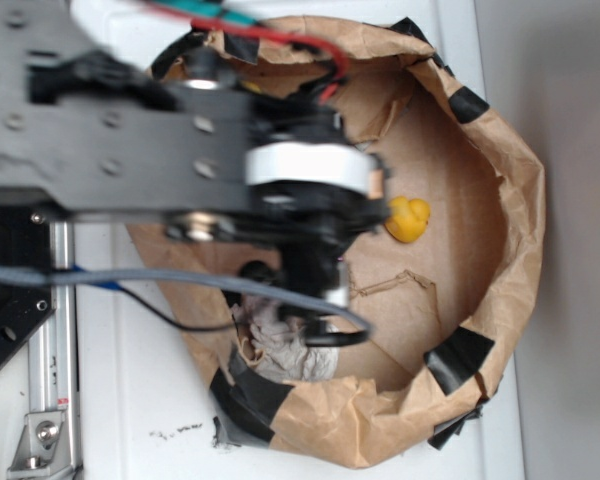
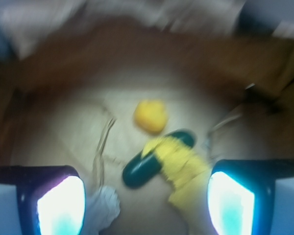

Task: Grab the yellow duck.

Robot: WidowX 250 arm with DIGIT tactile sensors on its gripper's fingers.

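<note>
Yellow duck (image 2: 150,116), far of open, empty gripper (image 2: 146,203) and clear of dark green oblong (image 2: 156,159): likely light, smooth, squashy; best pinched across rounded body.

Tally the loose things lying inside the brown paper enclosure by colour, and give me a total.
Yellow: 2, the yellow duck and the yellow cloth draped over the oblong
Dark green: 1, the oblong
Pale grey-white: 1, the crumpled rag
Total: 4
The wrist view is blurred, so anything smaller may be missed.
</note>
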